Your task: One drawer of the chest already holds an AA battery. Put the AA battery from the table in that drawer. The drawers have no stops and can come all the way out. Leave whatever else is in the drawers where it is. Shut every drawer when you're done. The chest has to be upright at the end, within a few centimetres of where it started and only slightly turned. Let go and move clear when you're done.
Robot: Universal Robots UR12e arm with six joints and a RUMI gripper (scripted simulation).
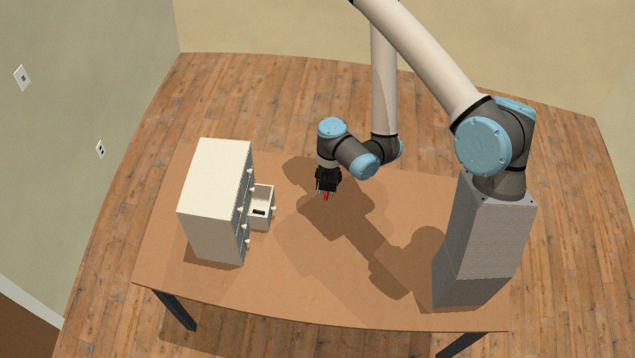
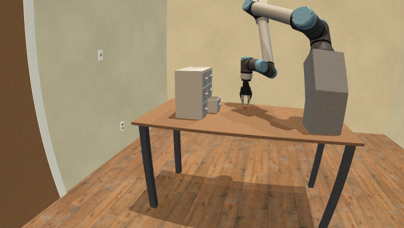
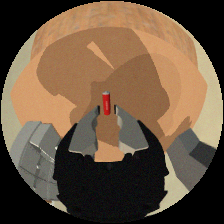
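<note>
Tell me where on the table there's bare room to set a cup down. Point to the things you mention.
Probably the patch between the chest [image 1: 213, 177] [image 2: 188, 93] and the table's near edge [image 1: 311, 320] [image 2: 240, 136]. It's crowded around the open drawer [image 1: 259, 224] [image 2: 213, 106] and gripper [image 1: 326, 194] [image 2: 245, 106] [image 3: 107, 105].

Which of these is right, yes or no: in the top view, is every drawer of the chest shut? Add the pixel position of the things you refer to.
No, one drawer [image 1: 259, 223] [image 2: 213, 106] stands pulled out from the chest [image 1: 213, 177] [image 2: 188, 95].
</note>
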